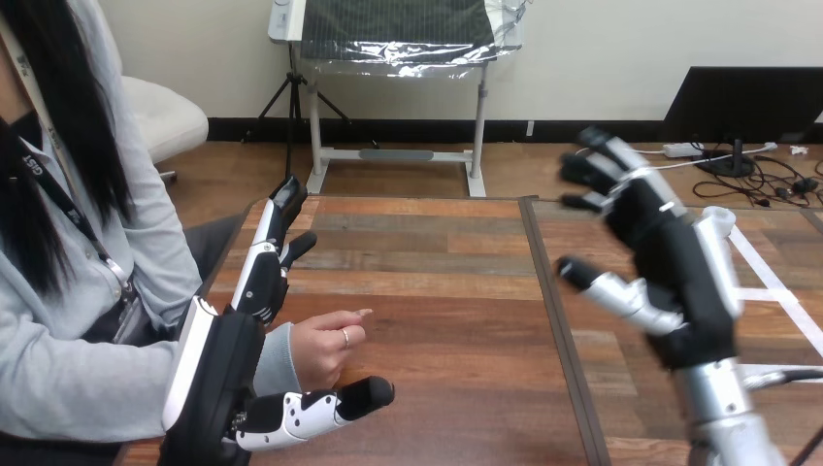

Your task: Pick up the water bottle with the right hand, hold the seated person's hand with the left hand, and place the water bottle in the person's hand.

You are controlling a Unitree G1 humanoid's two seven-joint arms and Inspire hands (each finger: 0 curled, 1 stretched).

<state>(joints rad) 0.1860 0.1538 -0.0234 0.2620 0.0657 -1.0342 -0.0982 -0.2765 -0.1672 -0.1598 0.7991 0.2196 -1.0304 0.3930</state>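
Fingers (267, 252) of left hand (228, 379) are straight, raised above person's hand (325, 345) at table (437, 291) left edge; right hand (670, 262) spread open, water bottle (718, 225) just behind.

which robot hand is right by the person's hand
The left hand, at the view's left: the person's hand lies below, seen between its fingers and thumb. The right hand is raised well apart, at the right.

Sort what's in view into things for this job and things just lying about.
For the job:
left hand, raised above the person's hand
right hand, raised, open
what looks like the bottle, behind it

Lying about:
white tape on the table
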